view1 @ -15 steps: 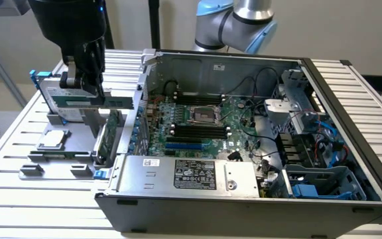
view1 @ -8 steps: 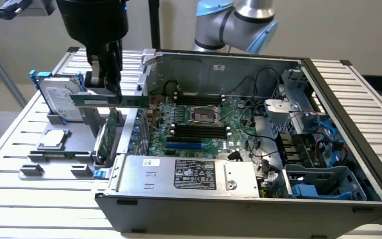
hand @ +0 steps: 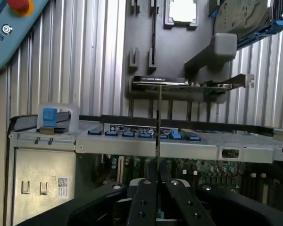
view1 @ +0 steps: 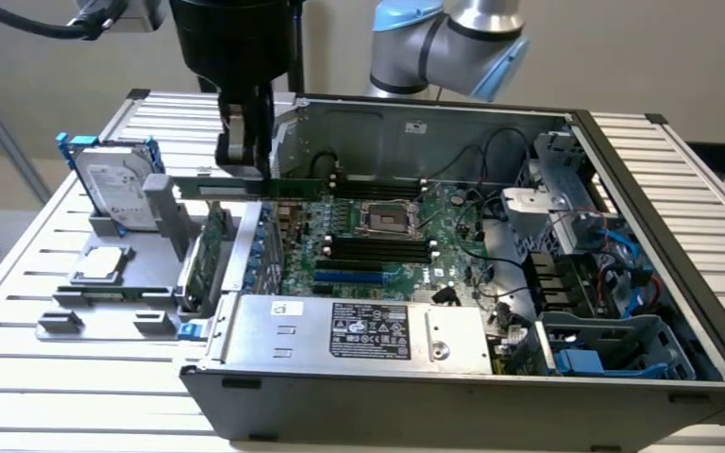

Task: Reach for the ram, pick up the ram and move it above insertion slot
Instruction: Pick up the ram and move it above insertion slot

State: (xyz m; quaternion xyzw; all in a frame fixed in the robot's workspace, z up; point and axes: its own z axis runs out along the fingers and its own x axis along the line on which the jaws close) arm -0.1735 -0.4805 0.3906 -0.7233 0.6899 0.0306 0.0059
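Wrist view is showing my gripper (hand: pixel 158 188) clamping the ram (hand: pixel 158 127) edge-on, its long axis reaching out over the open computer case (hand: pixel 188 141).

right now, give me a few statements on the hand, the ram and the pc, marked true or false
1. The hand is shut on the ram. True.
2. The ram sits seated in a memory slot. False: it is held in the air, above the board.
3. The hard drive stands on edge outside the case, on the exterior view's left. True.
4. The case is closed. False: it is open and the motherboard shows.
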